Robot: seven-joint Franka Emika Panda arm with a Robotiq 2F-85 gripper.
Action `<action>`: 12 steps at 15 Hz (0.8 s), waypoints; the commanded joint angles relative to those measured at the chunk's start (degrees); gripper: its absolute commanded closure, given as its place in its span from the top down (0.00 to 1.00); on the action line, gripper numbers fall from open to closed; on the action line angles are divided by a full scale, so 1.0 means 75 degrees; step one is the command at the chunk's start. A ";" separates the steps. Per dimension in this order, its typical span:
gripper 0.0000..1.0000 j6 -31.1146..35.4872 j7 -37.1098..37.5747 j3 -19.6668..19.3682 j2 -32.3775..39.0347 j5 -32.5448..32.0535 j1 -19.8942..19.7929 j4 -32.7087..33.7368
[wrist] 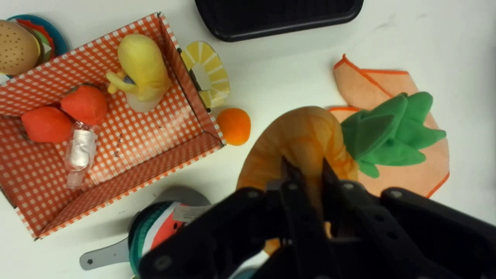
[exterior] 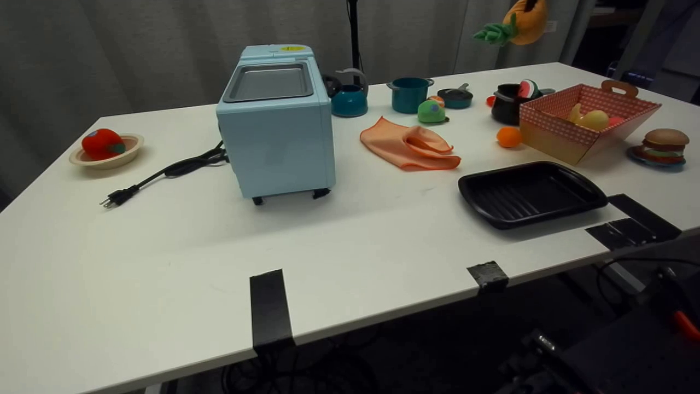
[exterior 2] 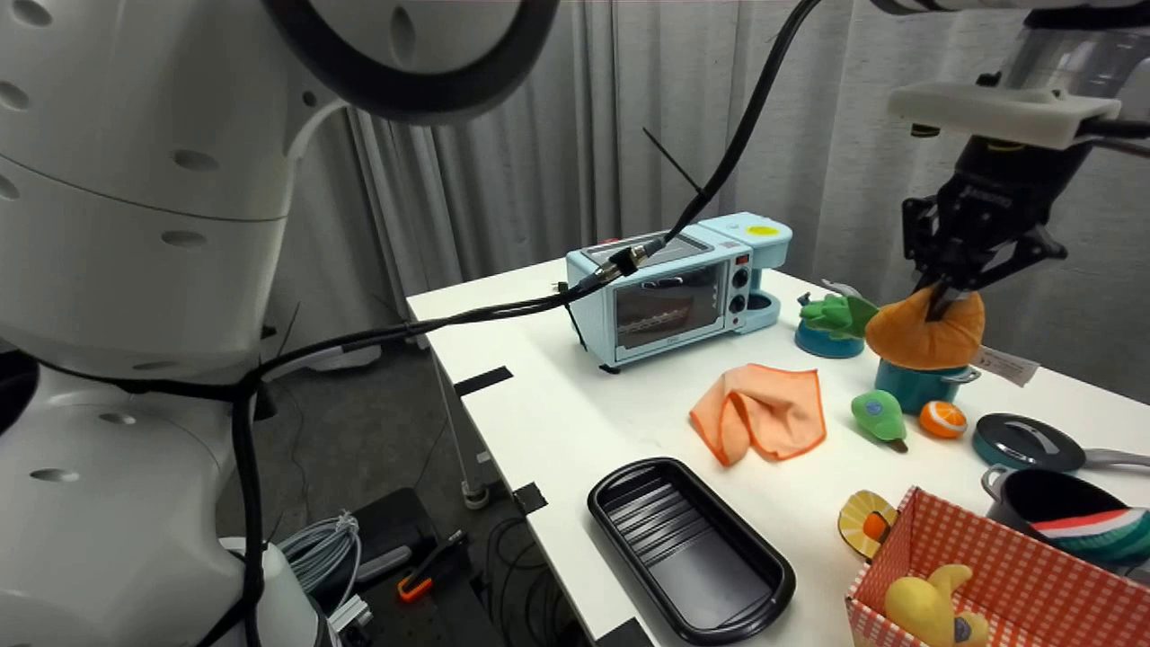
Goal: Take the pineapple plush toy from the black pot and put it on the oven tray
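Well, up front in an exterior view, at bottom centre, the black tray lies flat near the edge of the white table; I take it for the oven tray, set so that a toy can be lowered straight in. At lower right a checkered basket presumably keeps the yellow toy from rolling about. Past that, by the right edge, a watermelon slice leans in the black pot, and the pineapple plush toy is already out, held well above the table at upper right. In the wrist view the gripper is clamped on its orange body, pressing the plush from both sides. I'd guess that mid-body grip limits swinging, and the height helps it clear the basket.
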 commanded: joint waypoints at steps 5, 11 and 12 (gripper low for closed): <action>0.03 0.0831 -0.1089 -0.0299 -0.2142 0.0021 0.0547 -0.3344; 0.03 0.2446 -0.0708 -0.0419 -0.3278 -0.0088 0.1195 -0.5802; 0.03 0.2738 -0.0710 -0.0419 -0.3485 -0.0117 0.1279 -0.6234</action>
